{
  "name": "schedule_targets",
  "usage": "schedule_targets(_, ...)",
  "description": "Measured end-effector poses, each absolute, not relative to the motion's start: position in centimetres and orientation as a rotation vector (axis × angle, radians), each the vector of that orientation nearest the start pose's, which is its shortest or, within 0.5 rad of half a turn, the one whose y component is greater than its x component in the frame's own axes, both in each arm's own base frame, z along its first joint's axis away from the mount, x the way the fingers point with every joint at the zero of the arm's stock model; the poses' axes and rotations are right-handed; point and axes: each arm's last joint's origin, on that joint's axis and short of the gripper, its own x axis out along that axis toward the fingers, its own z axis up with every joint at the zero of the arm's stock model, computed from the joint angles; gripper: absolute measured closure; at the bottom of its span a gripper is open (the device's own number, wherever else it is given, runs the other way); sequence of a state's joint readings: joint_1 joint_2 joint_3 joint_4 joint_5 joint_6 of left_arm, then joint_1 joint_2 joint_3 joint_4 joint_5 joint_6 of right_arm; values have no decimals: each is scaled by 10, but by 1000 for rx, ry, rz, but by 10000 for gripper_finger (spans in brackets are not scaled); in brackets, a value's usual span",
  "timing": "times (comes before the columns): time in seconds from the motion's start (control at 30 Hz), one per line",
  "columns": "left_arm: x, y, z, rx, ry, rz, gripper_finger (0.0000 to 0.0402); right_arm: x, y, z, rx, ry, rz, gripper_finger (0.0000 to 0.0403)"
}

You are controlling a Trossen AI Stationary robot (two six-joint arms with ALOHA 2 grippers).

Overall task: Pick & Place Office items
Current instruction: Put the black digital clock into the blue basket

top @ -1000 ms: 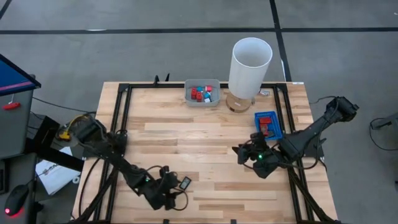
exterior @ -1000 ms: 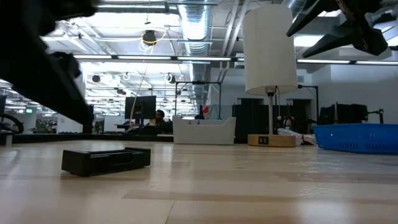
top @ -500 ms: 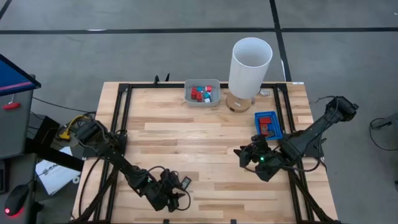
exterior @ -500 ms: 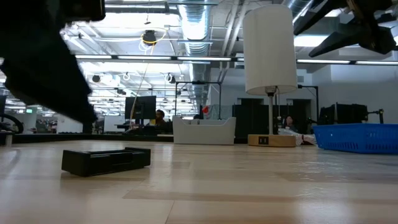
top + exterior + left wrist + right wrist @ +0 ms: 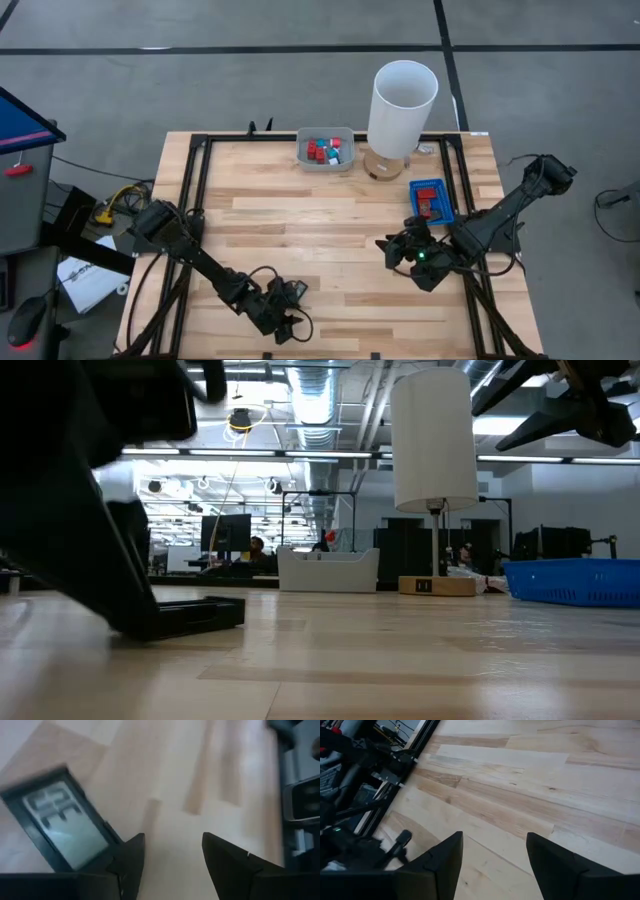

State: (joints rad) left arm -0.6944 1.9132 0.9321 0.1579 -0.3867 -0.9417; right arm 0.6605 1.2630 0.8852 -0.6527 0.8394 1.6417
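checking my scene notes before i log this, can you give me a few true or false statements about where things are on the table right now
1. The flat black framed rectangle with a grey display lies on the light wooden table beside the left gripper. True.
2. The left gripper has lifted that rectangle off the table. False: it lies flat on the wood, outside the fingers.
3. The tall white cylindrical lamp shade stands next to the shallow grey rectangular tray. True.
4. The grey tray is empty. False: it holds small red and blue pieces.
5. The right gripper holds a red block. False: nothing sits between its open fingers.
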Motion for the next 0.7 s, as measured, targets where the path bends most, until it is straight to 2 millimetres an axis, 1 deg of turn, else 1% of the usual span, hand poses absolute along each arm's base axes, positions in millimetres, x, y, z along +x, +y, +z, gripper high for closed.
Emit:
schedule_targets(0.13, 285, -213, 110, -457, 797, 105, 207, 198, 128, 246, 865, 397, -661, 192)
schedule_targets(0.3, 275, -203, 110, -425, 814, 215, 207, 198, 128, 247, 868, 396, -658, 192)
schedule_targets(0.4, 270, -197, 114, -387, 818, 279, 207, 198, 128, 247, 868, 396, -658, 192)
schedule_targets(0.53, 264, -191, 124, -349, 807, 319, 207, 198, 128, 247, 863, 398, -662, 192)
schedule_targets(0.7, 259, -187, 146, -262, 803, 274, 207, 197, 128, 247, 864, 397, -660, 192)
